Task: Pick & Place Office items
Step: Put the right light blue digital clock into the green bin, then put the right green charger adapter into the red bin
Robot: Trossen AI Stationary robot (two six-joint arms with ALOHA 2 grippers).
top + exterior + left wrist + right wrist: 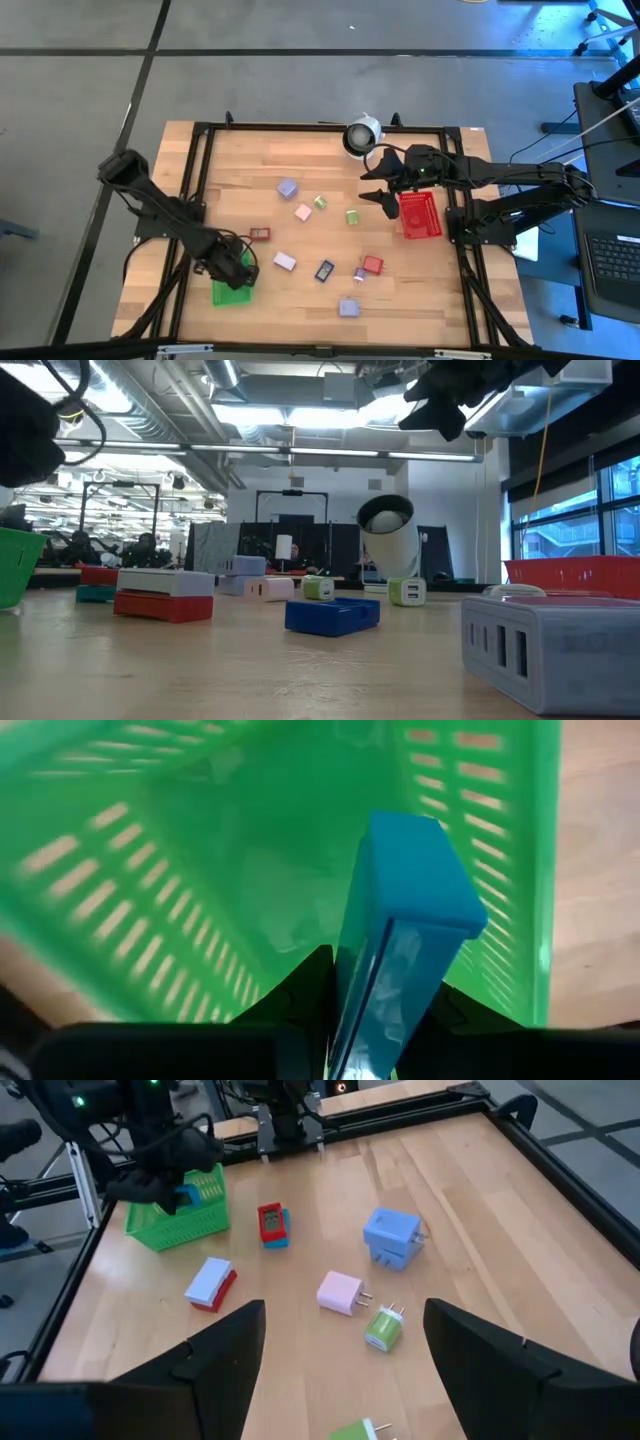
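Note:
Small blocky office items lie scattered mid-table in the high view: lavender (287,187), pink (303,212), light green (320,202), red (260,233), blue (325,270) and others. My left gripper (238,268) hangs over the green bin (230,292) near the table's near-left corner, shut on a teal-blue block (410,890). My right gripper (385,197) is open and raised, just left of the red bin (421,216). In its wrist view the right gripper (345,1370) looks across the pink block (340,1292) and a blue-lavender block (393,1237). My left gripper pinches the teal-blue block between its two fingers at one end (380,1000), coming from above and pointing down into the green bin (150,870). The block's free end (420,860) sticks out past the fingertips. It is lifted clear above the bin's floor.
A round white-and-black device (362,133) stands at the far edge, close to my right arm. A black frame rail (300,127) runs around the wooden tabletop. The red bin sits against the right rail. Bare wood shows along the table's far-left part (235,160).

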